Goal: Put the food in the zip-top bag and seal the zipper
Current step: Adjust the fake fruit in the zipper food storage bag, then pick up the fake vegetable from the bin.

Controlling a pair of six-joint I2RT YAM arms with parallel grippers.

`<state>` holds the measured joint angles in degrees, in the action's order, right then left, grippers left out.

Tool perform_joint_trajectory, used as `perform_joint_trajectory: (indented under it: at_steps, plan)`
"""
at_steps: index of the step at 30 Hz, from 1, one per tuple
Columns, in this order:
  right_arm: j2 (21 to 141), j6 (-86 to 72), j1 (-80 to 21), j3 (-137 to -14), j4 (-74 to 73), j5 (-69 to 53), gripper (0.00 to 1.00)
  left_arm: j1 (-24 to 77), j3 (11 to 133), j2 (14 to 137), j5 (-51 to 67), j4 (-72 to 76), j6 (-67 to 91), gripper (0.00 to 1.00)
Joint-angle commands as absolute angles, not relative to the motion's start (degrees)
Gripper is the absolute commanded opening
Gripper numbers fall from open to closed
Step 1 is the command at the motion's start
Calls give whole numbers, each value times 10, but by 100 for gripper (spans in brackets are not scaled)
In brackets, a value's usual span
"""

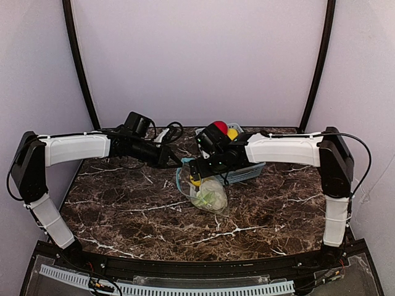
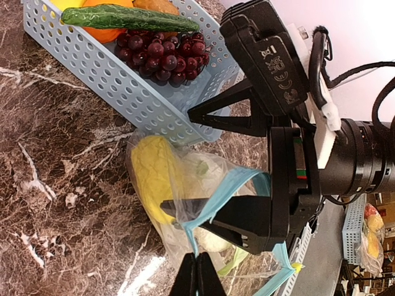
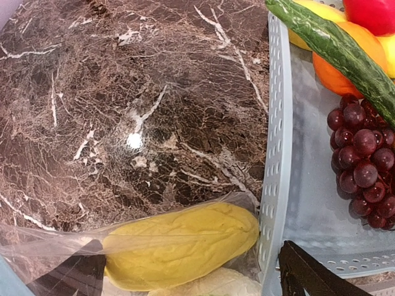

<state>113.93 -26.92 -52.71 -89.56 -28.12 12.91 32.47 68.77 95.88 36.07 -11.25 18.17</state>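
Note:
The clear zip-top bag lies on the marble in front of the basket. It holds the yellow piece, the white cauliflower and a light-green piece. My left gripper is shut on the light-blue zipper at the bag's mouth and shows in the top view too. My right gripper is open. One finger is in the bag's mouth with the strip draped over it, the other is by the basket. In the right wrist view the yellow piece lies between the fingers.
A light-blue lattice basket stands right behind the bag and touches it. It holds dark purple grapes, a long green vegetable, an orange fruit and a red fruit. Purple walls enclose the table.

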Motion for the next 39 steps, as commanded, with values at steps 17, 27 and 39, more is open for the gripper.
perform_joint_trajectory:
  at_steps: [17,27,39]
  plan:
    - [909,-187,-507,-808,-257,-28,99,314,693,899,304,-154,166,1]
    - [918,-171,-405,-818,-313,21,98,300,719,848,293,-206,123,1]
    - [1092,-141,-305,-922,-279,49,90,296,678,827,245,-200,119,1]
